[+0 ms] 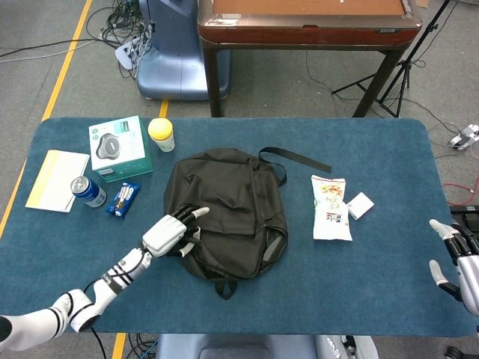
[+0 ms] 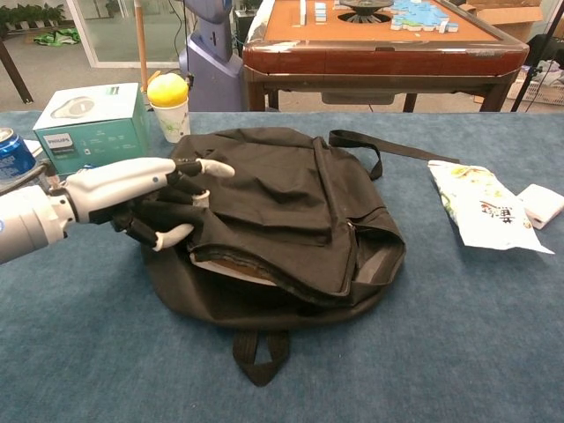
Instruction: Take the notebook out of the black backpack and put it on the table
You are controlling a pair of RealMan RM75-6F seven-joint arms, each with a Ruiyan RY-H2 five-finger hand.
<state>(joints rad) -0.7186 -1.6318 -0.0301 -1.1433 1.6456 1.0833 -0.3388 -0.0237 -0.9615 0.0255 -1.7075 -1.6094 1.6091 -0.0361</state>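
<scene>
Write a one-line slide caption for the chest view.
Left hand rests its fingers on the black backpack, whose opening shows a pale edge inside.

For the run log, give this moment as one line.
left hand: fingers on black backpack flap | right hand: open, table edge | notebook: not out

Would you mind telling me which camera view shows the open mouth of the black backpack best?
The chest view: it sees the black backpack's narrow opening edge-on, where a pale flat edge shows beside the left hand. The head view looks down on the backpack, showing mostly its top fabric.
</scene>
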